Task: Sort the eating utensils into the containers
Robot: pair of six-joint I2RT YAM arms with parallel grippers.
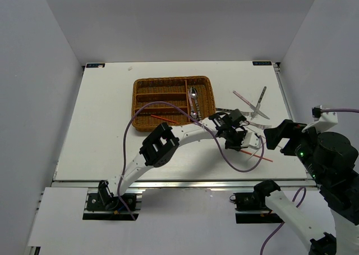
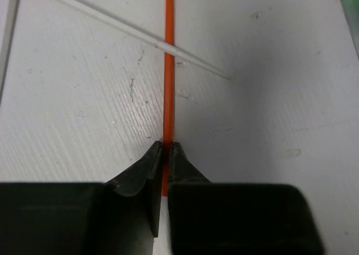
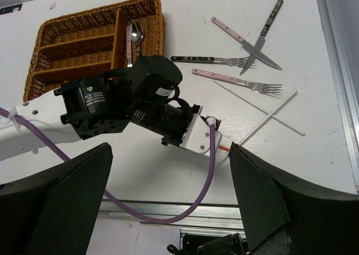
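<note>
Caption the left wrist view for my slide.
Left gripper pinches a red chopstick lying on the table, crossing a white chopstick.

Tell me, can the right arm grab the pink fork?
Probably yes. The right gripper is open, and the pink-handled fork lies bare on the table with nothing on top. The left gripper, shut on the red chopstick, sits close by but not over the fork.

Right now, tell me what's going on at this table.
The left gripper is shut on a thin red chopstick on the white table, right of the brown woven wicker tray. The right gripper hangs open nearby, holding nothing. Two shiny metal spoons sit in the tray's crosswise slot, and a second red chopstick lies in a long slot. Forks, knives and two thin white chopsticks lie loose on the table.
</note>
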